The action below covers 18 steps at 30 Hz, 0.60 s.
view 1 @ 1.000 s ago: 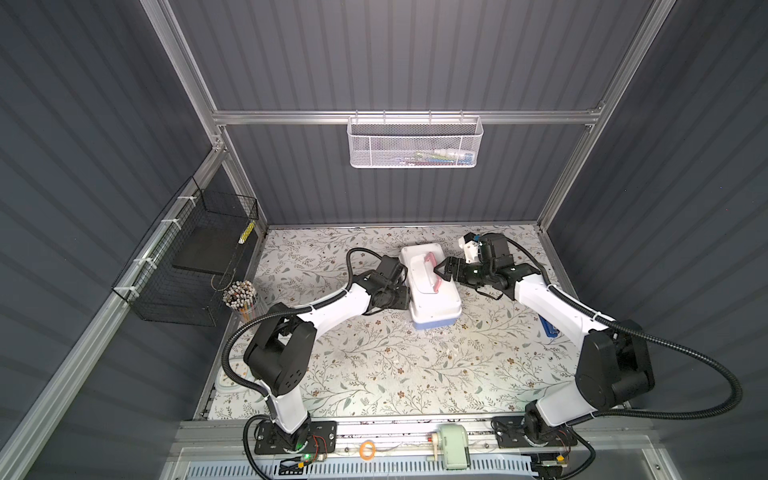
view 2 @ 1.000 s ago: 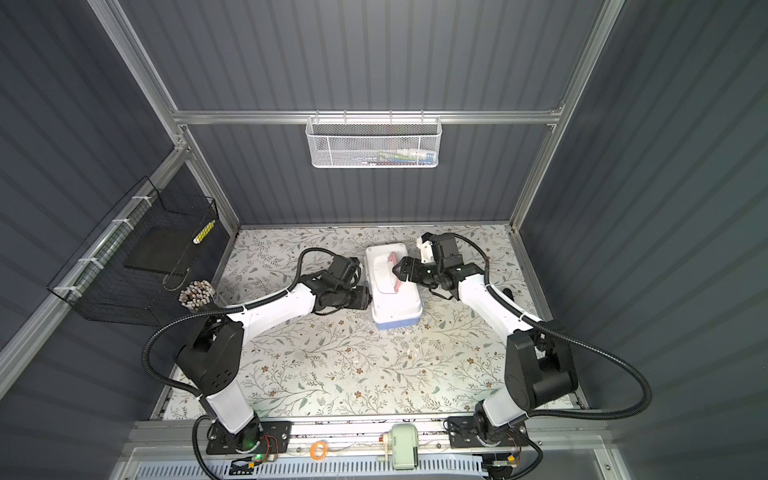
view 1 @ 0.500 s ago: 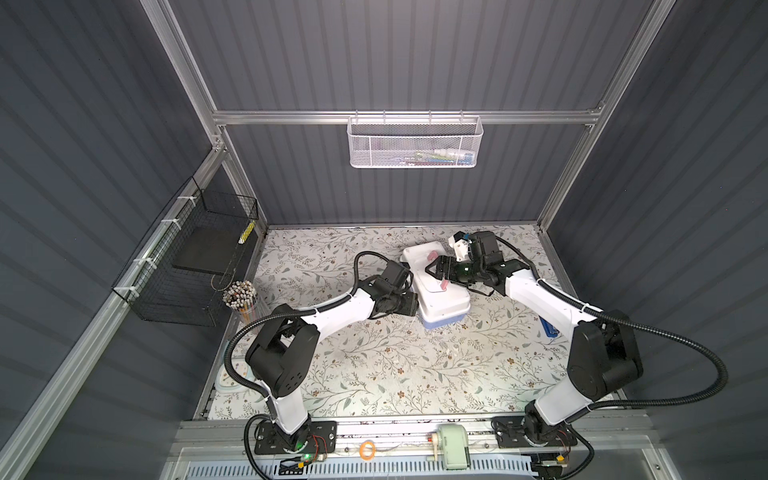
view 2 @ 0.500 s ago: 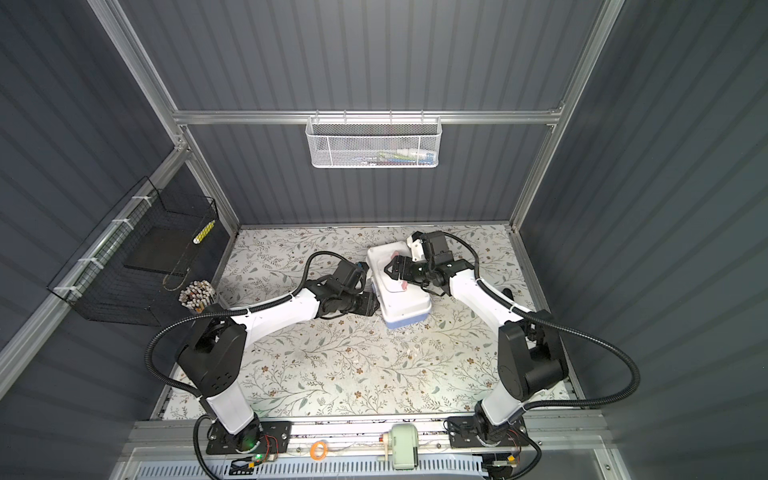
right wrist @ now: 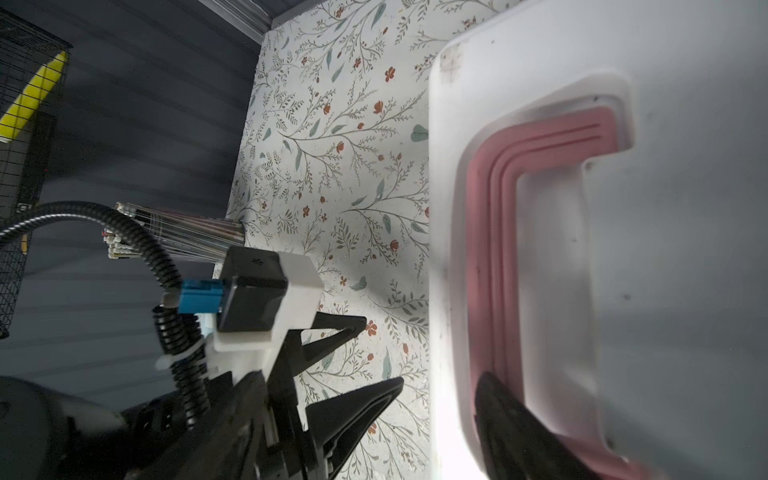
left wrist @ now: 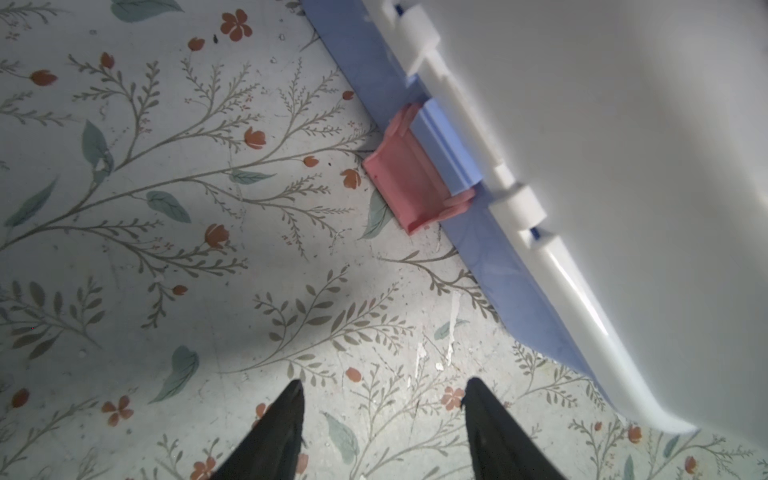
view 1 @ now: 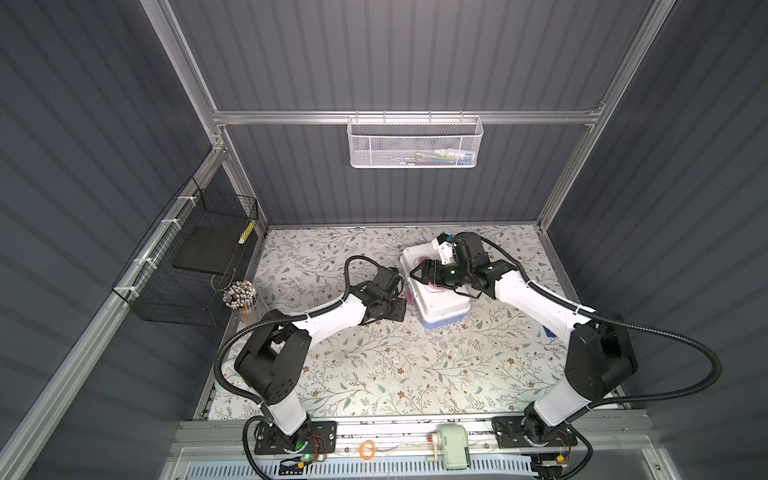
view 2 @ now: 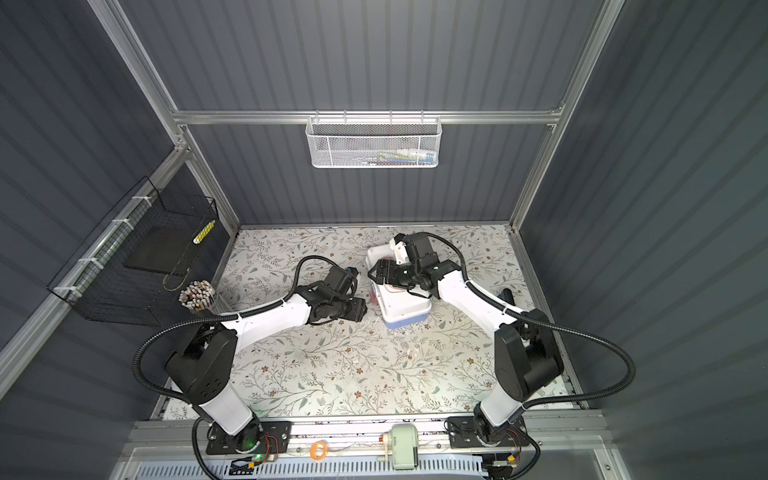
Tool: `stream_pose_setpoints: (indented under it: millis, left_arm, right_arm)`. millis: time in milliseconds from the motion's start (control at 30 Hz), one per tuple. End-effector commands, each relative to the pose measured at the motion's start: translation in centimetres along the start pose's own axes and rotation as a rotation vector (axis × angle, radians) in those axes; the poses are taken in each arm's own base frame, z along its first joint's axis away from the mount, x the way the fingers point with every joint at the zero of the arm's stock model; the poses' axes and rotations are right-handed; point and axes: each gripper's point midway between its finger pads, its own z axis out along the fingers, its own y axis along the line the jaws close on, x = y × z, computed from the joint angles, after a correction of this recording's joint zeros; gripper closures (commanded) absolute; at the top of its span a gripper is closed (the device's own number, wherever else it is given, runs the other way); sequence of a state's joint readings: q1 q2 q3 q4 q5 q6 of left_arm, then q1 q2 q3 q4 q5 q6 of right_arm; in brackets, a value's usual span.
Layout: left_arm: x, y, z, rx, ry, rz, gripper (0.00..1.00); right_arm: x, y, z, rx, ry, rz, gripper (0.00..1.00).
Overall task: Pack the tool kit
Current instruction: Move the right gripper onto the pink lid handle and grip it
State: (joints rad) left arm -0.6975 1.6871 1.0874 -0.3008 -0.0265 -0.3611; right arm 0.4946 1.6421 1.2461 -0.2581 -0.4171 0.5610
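The tool kit (view 1: 441,300) (view 2: 402,306) lies with its lid down at the back middle of the floral table, white lid over light blue base. Its pink latch (left wrist: 409,185) hangs down off the base onto the table. My left gripper (left wrist: 382,401) (view 1: 400,309) is open and empty, low over the table beside the kit's latch side. My right gripper (right wrist: 440,388) (view 1: 417,271) is open above the lid's left edge: one finger over the pink handle (right wrist: 484,249), the other out over the table. No loose hand tools show.
A white mesh basket (view 1: 413,143) hangs on the back wall and a black wire basket (view 1: 187,257) on the left wall. A cup of pencils (view 1: 240,293) stands at the table's left edge. A small blue thing (view 1: 549,332) lies by the right arm.
The right gripper has slid left across the lid to its left edge. The left gripper has shifted a little toward the front along the kit's side.
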Motion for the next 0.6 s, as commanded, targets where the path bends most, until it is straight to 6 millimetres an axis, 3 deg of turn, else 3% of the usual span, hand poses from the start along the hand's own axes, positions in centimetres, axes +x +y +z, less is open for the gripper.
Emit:
stream_pose_setpoints:
  millis: [0,300,567]
  left_arm:
    - [0.1,1.0,-1.3,-0.028,-0.010,0.015,0.37]
    - [0.0,1.3,-1.4,-0.034,-0.009,0.005,0.37]
    - [-0.3,0.8,-0.9,-0.019,0.005,0.024,0.38]
  right_arm:
    - [-0.1,-0.8,0.9,0.037,0.013,0.014,0.20]
    - [1.4,-2.0,2.5,0.082,0.073,0.013,0.20]
    - [4.9,-4.6,2.3,0.154,0.152,0.000,0.20]
